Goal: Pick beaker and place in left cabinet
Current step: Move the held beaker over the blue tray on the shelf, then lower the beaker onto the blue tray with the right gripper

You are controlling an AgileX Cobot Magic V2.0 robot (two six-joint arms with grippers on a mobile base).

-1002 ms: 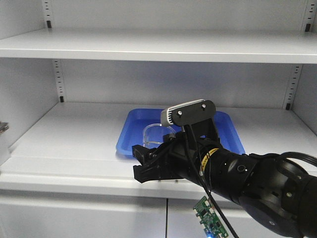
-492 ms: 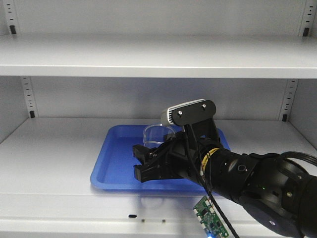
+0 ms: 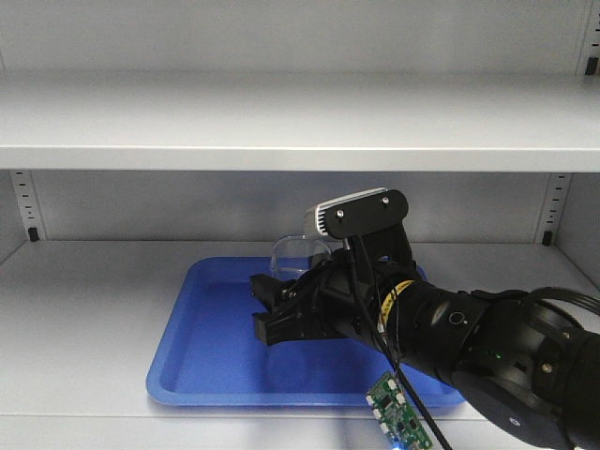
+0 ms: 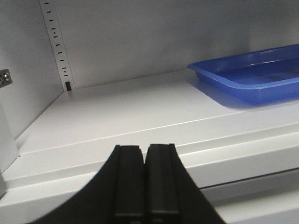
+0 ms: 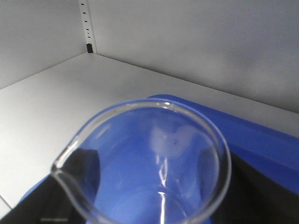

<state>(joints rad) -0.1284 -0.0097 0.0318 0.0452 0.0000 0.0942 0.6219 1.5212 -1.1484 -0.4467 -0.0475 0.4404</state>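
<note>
- While clamped between the jaws of the right gripper [image 3: 277, 307], the beaker [image 3: 298, 253] sits over the blue tray [image 3: 211, 370] inside the left cabinet [image 3: 84, 309].
- Beaker: clear glass, cylindrical, pour spout at rim.
- Count: one beaker, one tray, two shelves [image 3: 281, 122].
- Jaws of the left gripper [image 4: 145, 151] pressed together, holding nothing.

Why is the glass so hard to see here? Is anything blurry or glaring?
Front view: soft, even light; the beaker is clear against the grey back wall of the left cabinet, so only its rim shows. Right wrist view: its rim fills the frame, slightly soft, with a white glare streak. Left wrist view: the left gripper is a dark shape; the blue tray looks glossy.
</note>
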